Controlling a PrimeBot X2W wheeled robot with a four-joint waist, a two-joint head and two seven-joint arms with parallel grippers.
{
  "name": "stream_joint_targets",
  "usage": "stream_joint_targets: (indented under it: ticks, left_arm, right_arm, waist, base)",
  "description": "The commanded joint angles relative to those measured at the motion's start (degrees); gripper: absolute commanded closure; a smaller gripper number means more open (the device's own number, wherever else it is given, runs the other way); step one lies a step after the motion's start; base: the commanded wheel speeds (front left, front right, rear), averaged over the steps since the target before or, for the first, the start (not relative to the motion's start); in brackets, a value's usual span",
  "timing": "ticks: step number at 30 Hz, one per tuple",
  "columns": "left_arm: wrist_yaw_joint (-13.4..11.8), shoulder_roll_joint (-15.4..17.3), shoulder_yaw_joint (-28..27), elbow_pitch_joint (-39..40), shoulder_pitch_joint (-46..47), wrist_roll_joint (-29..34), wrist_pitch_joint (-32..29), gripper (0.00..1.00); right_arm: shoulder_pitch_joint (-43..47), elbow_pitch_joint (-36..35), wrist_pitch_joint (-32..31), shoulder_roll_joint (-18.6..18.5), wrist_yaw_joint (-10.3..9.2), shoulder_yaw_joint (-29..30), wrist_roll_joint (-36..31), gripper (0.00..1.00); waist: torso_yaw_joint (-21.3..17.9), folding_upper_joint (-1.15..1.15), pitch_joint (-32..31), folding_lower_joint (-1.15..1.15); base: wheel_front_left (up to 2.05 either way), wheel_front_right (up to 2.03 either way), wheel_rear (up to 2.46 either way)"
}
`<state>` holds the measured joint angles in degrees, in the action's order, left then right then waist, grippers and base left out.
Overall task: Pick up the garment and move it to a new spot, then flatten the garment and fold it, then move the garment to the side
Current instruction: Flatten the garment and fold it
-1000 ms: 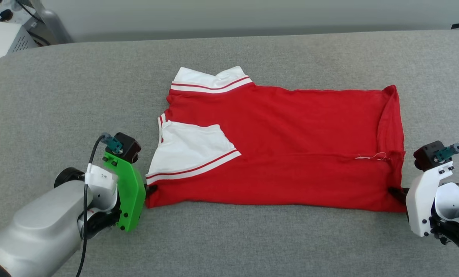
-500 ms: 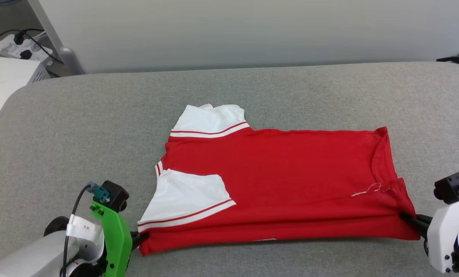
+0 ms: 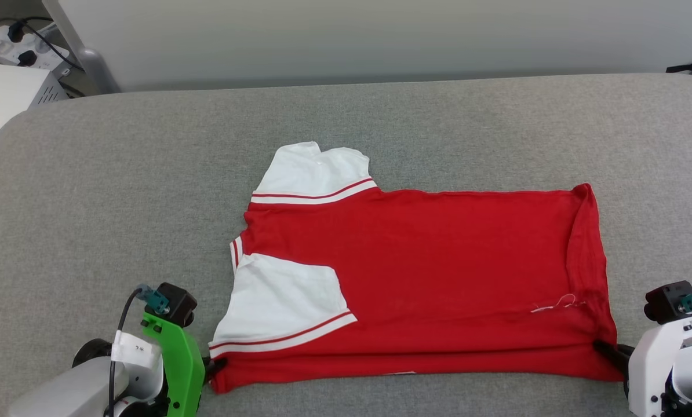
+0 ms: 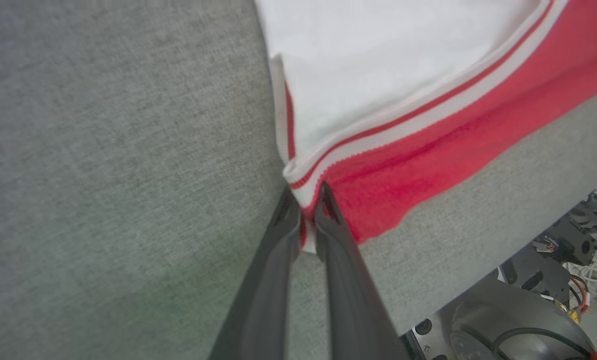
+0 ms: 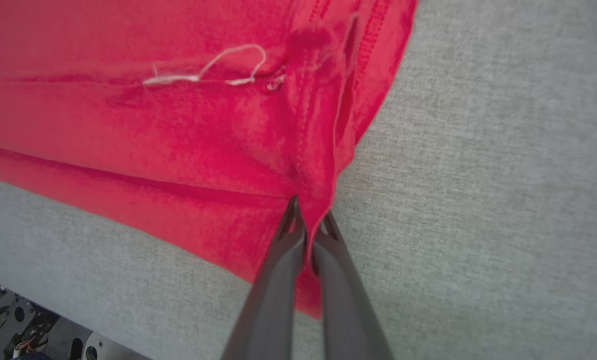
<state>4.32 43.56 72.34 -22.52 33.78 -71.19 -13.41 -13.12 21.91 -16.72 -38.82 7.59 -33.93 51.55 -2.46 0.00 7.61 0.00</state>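
Note:
The garment [image 3: 439,278], a red T-shirt with white sleeves and striped trim, lies sideways on the grey padded table [image 3: 120,202], its near side folded over. My left gripper [image 3: 214,365] is shut on the garment's near left corner below the white sleeve [image 3: 285,304]; in the left wrist view the gripper [image 4: 306,197] pinches the striped trim [image 4: 378,135]. At the near right corner my right gripper [image 3: 604,349] is shut on the hem, and the right wrist view shows its fingertips [image 5: 311,212] pinching red fabric [image 5: 178,150]. A loose white thread [image 5: 208,67] lies there.
A white cabinet [image 3: 4,98] stands off the table's far left corner, with a power strip and cables [image 3: 10,46] behind it. A pale wall [image 3: 381,40] runs beyond the far edge. Bare grey surface surrounds the shirt, and the near table edge [image 4: 478,280] is close.
The head camera tilted, so the picture shifted. Both grippers kept their hold on the near corners, and the shirt's near edge now lies nearer the table's front edge.

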Motion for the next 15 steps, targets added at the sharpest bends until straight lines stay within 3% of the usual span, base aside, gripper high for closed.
stream_joint_targets:
  ticks: [1, 8, 9, 15]
  left_arm:
    - [-0.3, 0.0, 0.3, -1.4, -0.3, 0.9, 0.7, 0.00]
    - [-1.0, 3.5, -2.2, 3.8, 3.0, 3.5, 4.8, 0.00]
    - [-2.3, 4.4, -4.2, 5.9, 5.8, 4.7, 6.8, 0.00]
    - [-4.5, 3.9, -7.8, 6.1, 12.4, 7.3, 9.7, 0.00]
  right_arm:
    - [-0.4, 0.4, 1.4, 0.0, -0.10, 0.1, -0.7, 0.00]
    - [1.6, -3.6, 14.5, -0.7, -0.10, 7.0, -6.0, 0.00]
    - [2.1, -5.1, 19.3, 1.8, -0.10, 12.4, -9.8, 0.00]
    - [3.7, -11.0, 24.2, 9.8, -0.10, 22.4, -20.8, 0.00]
  waist:
    - [0.1, 0.00, -0.5, 0.00]
    - [0.2, 0.00, -2.6, 0.00]
    - [-0.1, 0.00, -2.4, 0.00]
    - [-1.8, 0.00, -0.1, 0.00]
  base:
    - [0.00, 0.00, 0.00]
    - [0.00, 0.00, 0.00]
    - [0.00, 0.00, 0.00]
    - [0.00, 0.00, 0.00]
